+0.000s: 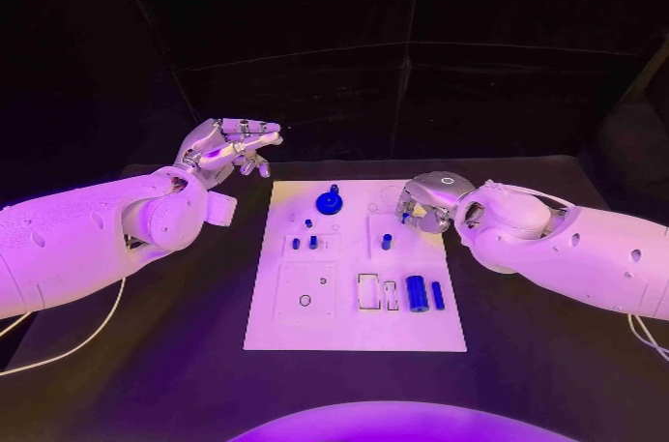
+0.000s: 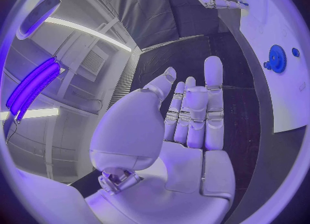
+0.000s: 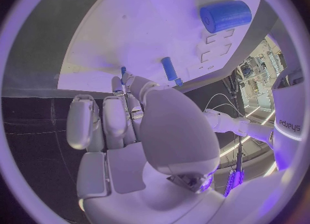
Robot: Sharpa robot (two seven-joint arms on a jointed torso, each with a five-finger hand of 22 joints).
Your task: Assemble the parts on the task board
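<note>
The white task board (image 1: 356, 311) lies in the middle of the table. On it are a blue gear (image 1: 329, 203), several small blue pegs (image 1: 314, 241) and two blue cylinders (image 1: 417, 293). My right hand (image 1: 425, 205) hovers over the board's far right part, fingers curled. In the right wrist view its thumb and a finger pinch a thin blue peg (image 3: 123, 71), close to a standing peg (image 3: 169, 69) and the cylinders (image 3: 225, 16). My left hand (image 1: 230, 147) is raised off the board's far left corner. Its palm (image 2: 187, 131) is bare, with the gear (image 2: 278, 58) beyond it.
Empty rectangular slots (image 1: 369, 292) and a flat plate with a hole (image 1: 305, 300) sit on the board's near half. Black table (image 1: 167, 365) surrounds the board on all sides. White cables (image 1: 84, 336) hang under my left arm.
</note>
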